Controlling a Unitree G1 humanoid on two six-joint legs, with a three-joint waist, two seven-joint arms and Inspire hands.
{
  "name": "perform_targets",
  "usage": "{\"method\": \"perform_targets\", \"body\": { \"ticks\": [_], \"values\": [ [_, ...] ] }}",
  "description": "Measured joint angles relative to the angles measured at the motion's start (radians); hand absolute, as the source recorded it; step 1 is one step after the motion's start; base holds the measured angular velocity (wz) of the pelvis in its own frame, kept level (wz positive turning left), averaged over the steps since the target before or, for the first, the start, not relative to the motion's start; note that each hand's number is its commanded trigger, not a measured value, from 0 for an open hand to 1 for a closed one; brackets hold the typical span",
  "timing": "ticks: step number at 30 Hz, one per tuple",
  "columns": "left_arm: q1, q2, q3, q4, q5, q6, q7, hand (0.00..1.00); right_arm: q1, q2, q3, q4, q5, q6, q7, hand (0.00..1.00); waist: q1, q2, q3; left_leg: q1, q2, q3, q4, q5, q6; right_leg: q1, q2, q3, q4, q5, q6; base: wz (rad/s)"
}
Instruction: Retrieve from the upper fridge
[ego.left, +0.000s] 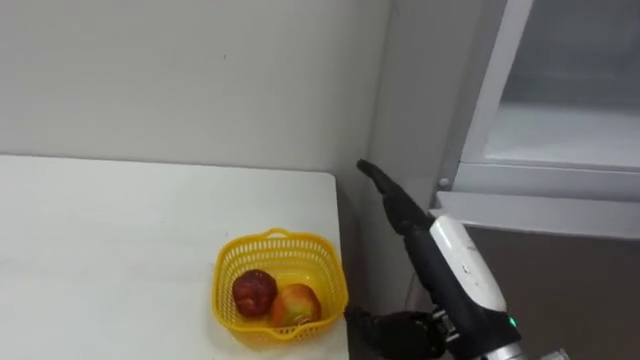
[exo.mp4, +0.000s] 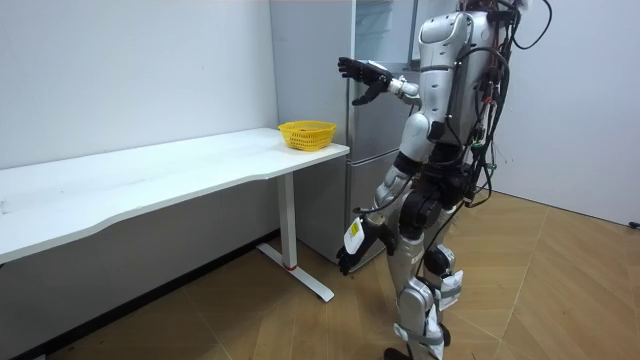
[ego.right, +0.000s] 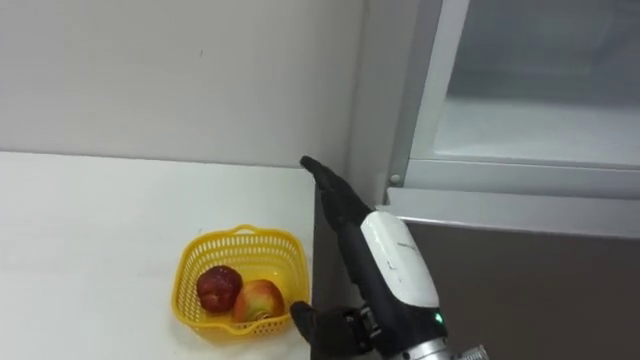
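The grey fridge (ego.left: 560, 280) stands just right of the white table (ego.left: 120, 240). Its upper part (ego.left: 560, 110) shows a white frame around an open, pale compartment. My right hand (ego.left: 405, 220) is raised in front of the fridge's left edge. It is open, with straight fingers pointing up and left and the thumb (ego.left: 385, 330) spread low, and it holds nothing. In the room view I stand facing the fridge (exo.mp4: 375, 110), right hand (exo.mp4: 365, 75) out at chest height. My left hand (exo.mp4: 352, 255) hangs by my thigh.
A yellow basket (ego.left: 275, 250) sits at the table's right end, close to the fridge. It holds a red apple (ego.left: 254, 292) and a red-yellow fruit (ego.left: 296, 304). A plain wall runs behind the table. Open wooden floor (exo.mp4: 560, 290) lies behind me.
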Motion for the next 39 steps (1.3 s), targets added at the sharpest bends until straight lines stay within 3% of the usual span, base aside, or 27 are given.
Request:
{"method": "perform_targets", "body": {
  "ticks": [5,9,20,25,28,30,33,39],
  "values": [
    [0.004,-0.008,-0.001,0.001,0.002,-0.008,0.017,0.0,0.103,0.028,0.0,0.003,-0.056,0.0,0.005,0.0,-0.004,0.014,0.0076,-0.002,-0.001,0.012,-0.005,0.0,0.0,-0.016,0.002,0.025,0.011,0.0,0.0,-0.12],
    [-0.005,-0.008,-0.001,0.0,0.001,-0.008,0.015,0.0,0.136,0.027,0.0,0.003,-0.105,-0.008,0.006,0.0,-0.008,0.019,0.0121,-0.009,-0.001,0.037,-0.008,0.0,0.001,-0.04,0.004,0.044,0.025,0.0,0.0,-0.17],
    [-0.009,0.004,0.0,0.0,0.0,-0.021,-0.001,0.0,0.23,0.024,-0.001,0.02,-0.141,-0.073,-0.01,0.0,-0.034,-0.01,0.0086,-0.02,-0.001,0.055,-0.014,-0.001,0.002,-0.059,0.006,0.051,0.023,0.0,0.0,-0.04],
    [-0.006,0.005,-0.005,0.0,-0.005,-0.022,0.018,0.0,0.288,0.025,0.0,0.102,-0.134,-0.117,-0.05,0.0,-0.057,-0.004,0.0122,-0.019,0.0,0.058,-0.015,-0.002,0.004,-0.057,0.005,0.048,0.022,0.0,0.001,-0.01],
    [0.005,0.005,0.001,-0.013,0.0,-0.024,0.023,0.0,0.354,0.027,-0.037,0.231,-0.099,-0.096,-0.054,0.0,-0.063,-0.001,0.0116,-0.019,-0.001,0.059,-0.016,-0.003,0.005,-0.057,0.004,0.049,0.021,0.0,0.001,0.0],
    [0.016,0.007,0.003,-0.011,0.002,-0.024,0.023,0.0,0.377,0.035,-0.081,0.339,-0.073,-0.066,-0.053,0.0,-0.086,0.004,0.0115,-0.02,-0.001,0.06,-0.016,-0.003,0.005,-0.059,0.004,0.05,0.022,0.0,0.001,-0.02],
    [0.024,0.01,0.011,-0.012,-0.003,-0.024,0.023,0.0,0.403,0.037,-0.123,0.382,-0.011,-0.045,-0.053,0.0,-0.106,0.012,0.0119,-0.02,0.0,0.067,-0.016,-0.003,0.005,-0.063,0.006,0.058,0.023,0.0,0.002,-0.1],
    [0.057,0.017,0.017,-0.07,-0.018,-0.043,0.041,0.0,0.411,0.046,-0.169,0.458,0.096,-0.04,-0.073,0.0,-0.139,0.003,0.0052,-0.001,0.002,0.086,-0.015,-0.003,0.005,-0.05,0.012,0.081,0.02,0.0,0.002,-0.09]
  ]
}}
